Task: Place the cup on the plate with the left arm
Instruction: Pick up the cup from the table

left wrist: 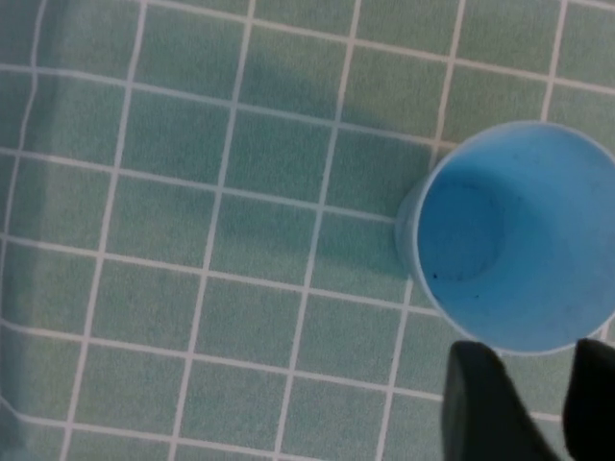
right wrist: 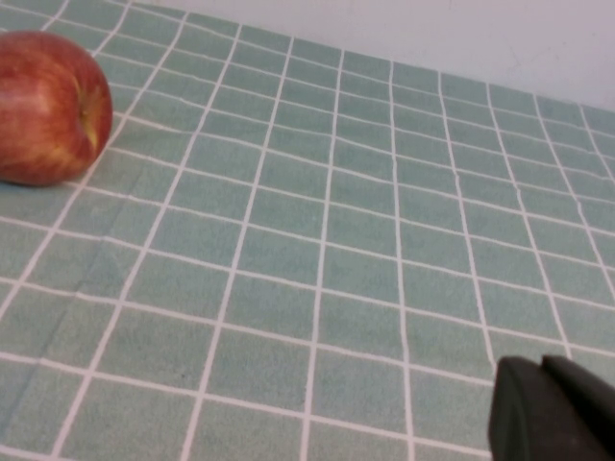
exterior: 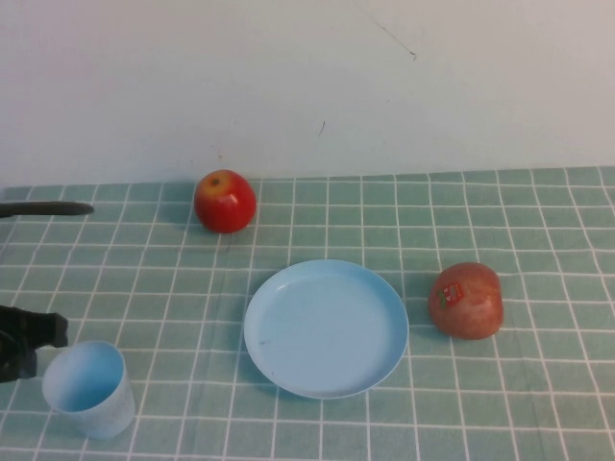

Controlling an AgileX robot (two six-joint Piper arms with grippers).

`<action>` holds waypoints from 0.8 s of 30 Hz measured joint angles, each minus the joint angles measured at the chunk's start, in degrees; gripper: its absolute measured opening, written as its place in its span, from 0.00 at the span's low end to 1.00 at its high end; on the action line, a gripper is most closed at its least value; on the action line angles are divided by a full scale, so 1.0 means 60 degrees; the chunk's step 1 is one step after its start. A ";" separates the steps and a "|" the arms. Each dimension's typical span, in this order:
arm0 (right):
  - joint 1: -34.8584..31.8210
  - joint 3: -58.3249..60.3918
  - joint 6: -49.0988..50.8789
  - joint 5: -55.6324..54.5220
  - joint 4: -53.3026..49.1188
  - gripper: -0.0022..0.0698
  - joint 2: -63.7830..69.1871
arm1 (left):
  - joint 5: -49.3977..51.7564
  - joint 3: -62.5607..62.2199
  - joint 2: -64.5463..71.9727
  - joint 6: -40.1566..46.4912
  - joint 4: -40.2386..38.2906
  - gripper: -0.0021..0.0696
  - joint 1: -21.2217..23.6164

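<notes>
The cup (exterior: 88,389) stood upright and empty on the table (exterior: 384,206) near its front left corner, well apart from the plate (exterior: 326,327), which lay bare at the centre of the green checked cloth. The left hand (exterior: 24,343) showed in the high view only as a dark shape at the frame's left edge, just beside the cup's rim. The left wrist view looked straight down into the cup (left wrist: 514,235) and caught two black fingertips (left wrist: 485,403) at the frame's edge, set apart with a gap between them and gripping nothing, close to the cup's rim. A red apple (exterior: 225,201) sat toward the back wall and a second, duller apple (exterior: 467,301) bearing a small sticker lay just right of the plate; neither appeared in the left wrist view. The right hand (right wrist: 557,413) was out of the high view altogether; only its own wrist camera showed it, a dark tip low over the cloth, with whether it was parted or closed impossible to tell. That camera also took in one red apple (right wrist: 48,106) on the cloth, well apart from the hand.
</notes>
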 joint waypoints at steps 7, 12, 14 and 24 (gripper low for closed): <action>0.0000 0.0000 0.0000 0.0000 0.0000 0.03 0.0000 | -0.0308 -0.0014 0.0941 -0.0114 0.0037 0.64 0.0000; 0.0000 0.0000 0.0000 0.0000 0.0000 0.03 0.0000 | -0.0920 -0.0014 0.2100 -0.0177 0.0082 0.60 0.0000; 0.0000 0.0000 0.0000 0.0000 0.0000 0.03 0.0000 | -0.1153 -0.0020 0.2674 -0.0177 0.0098 0.59 0.0017; 0.0000 0.0000 0.0000 0.0000 0.0000 0.03 0.0000 | -0.1588 -0.0036 0.4835 0.3387 -0.3341 0.14 0.0465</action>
